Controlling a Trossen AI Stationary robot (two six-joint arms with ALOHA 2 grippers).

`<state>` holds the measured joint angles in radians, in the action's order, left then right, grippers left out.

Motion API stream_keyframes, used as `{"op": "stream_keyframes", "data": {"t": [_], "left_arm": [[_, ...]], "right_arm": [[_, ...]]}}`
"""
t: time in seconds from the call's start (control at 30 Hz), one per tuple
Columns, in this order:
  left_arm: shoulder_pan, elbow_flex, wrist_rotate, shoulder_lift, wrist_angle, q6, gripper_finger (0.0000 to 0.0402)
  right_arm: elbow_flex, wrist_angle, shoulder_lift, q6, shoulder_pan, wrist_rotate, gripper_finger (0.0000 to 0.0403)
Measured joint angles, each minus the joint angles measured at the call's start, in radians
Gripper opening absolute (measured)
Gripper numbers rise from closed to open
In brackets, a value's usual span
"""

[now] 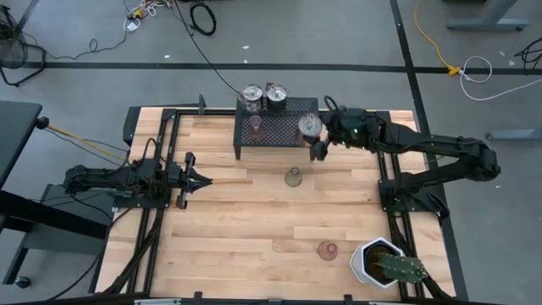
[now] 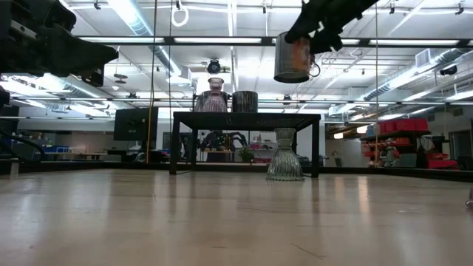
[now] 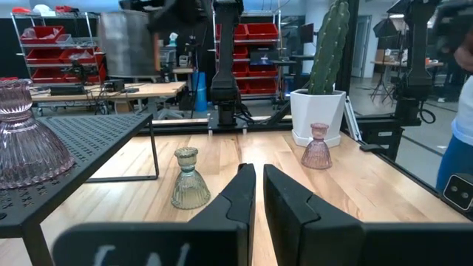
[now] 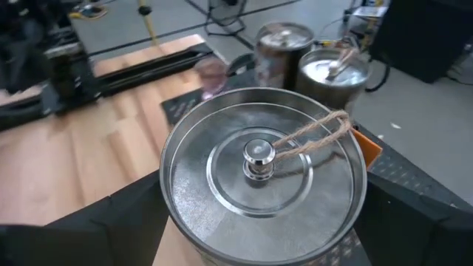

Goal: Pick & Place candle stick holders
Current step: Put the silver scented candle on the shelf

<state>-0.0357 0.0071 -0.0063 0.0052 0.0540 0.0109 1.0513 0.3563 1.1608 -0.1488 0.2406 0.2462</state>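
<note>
I have one silvery metal holder clamped in the right gripper, its jaws spread wide around the can's body; in the low view it hangs in the air above the right end of the black mesh rack, clear of the rack top. From the right wrist I look down on its lid, with a small knob in the middle and a loop of twine lying across it. Two more silvery holders stand side by side at the rack's far edge, toward its left end, and a pink glass holder stands on the mesh just in front of them. The olive-green glass holder stands on the surface just in front of the rack's near edge. The second pink holder stands close to the near right corner of the surface, just beside the white pot with the cactus. My left gripper waits well above the left side of the surface, its fingers closed on nothing, pointing toward the middle
</note>
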Motion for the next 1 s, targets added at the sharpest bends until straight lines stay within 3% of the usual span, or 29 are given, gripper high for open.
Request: {"op": "stream_keyframes", "data": {"t": [0.5,1.0], "left_arm": [[0.0,0.0,0.0,0.0,0.0,0.0,0.0034],[0.0,0.0,0.0,0.0,0.0,0.0,0.0034]], "right_arm": [[0.133,-0.005,0.146,0.001,0.199,0.078,0.0366],[0.134,-0.071,0.165,0.004,0.25,0.079,0.0366]]}}
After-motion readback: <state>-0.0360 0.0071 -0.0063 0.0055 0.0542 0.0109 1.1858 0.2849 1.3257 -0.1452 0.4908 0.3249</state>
